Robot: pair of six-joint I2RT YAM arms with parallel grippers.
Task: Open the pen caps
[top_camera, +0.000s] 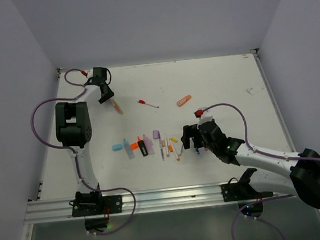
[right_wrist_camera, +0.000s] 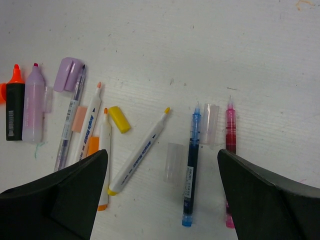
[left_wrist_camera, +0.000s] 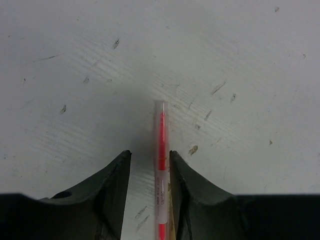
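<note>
A thin red pen (left_wrist_camera: pixel 161 150) with a clear cap lies on the white table between the fingers of my left gripper (left_wrist_camera: pixel 150 156), at the far left (top_camera: pixel 112 102). The right finger touches the pen and a gap shows at the left finger, so the gripper is still closing. My right gripper (right_wrist_camera: pixel 162 152) hovers wide open over a row of uncapped pens. Under it lie a blue pen (right_wrist_camera: pixel 190 175), a pink pen (right_wrist_camera: pixel 230 130), two clear caps (right_wrist_camera: pixel 209 124) (right_wrist_camera: pixel 173 162), a yellow cap (right_wrist_camera: pixel 119 119) and a yellow-tipped marker (right_wrist_camera: pixel 140 152).
A purple cap (right_wrist_camera: pixel 67 74), a purple highlighter (right_wrist_camera: pixel 33 107) and a black-and-orange highlighter (right_wrist_camera: pixel 15 105) lie at the row's left. Farther back rest a red-capped thin pen (top_camera: pixel 147 103) and an orange highlighter (top_camera: pixel 184 100). A light blue cap (top_camera: pixel 117 147) ends the row.
</note>
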